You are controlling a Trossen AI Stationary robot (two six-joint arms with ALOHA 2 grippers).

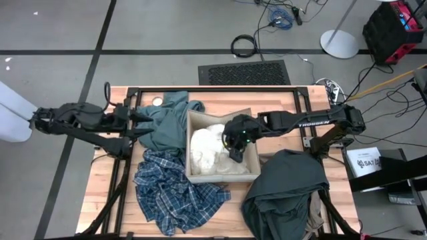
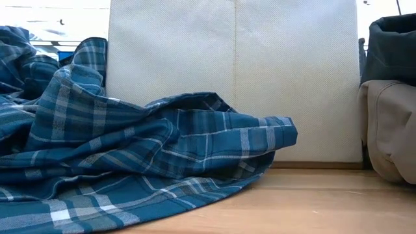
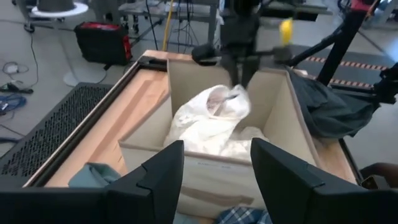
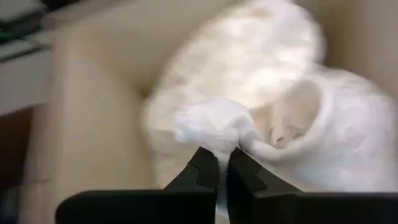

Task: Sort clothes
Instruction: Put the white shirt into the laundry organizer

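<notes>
My right gripper (image 4: 222,167) is pinched tight on a bunched fold of the white garment (image 1: 208,148), which lies in the beige fabric box (image 1: 200,119). With so thin a pinch, it could slip out, or drag the light box along; my left gripper (image 3: 214,165) waits open just beside the box

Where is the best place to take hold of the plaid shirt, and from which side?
Probably pinch a raised fold of the plaid shirt from straight above. It lies spread and crumpled on the table beside the fabric box; folds stand up there, flat edges do not.
</notes>
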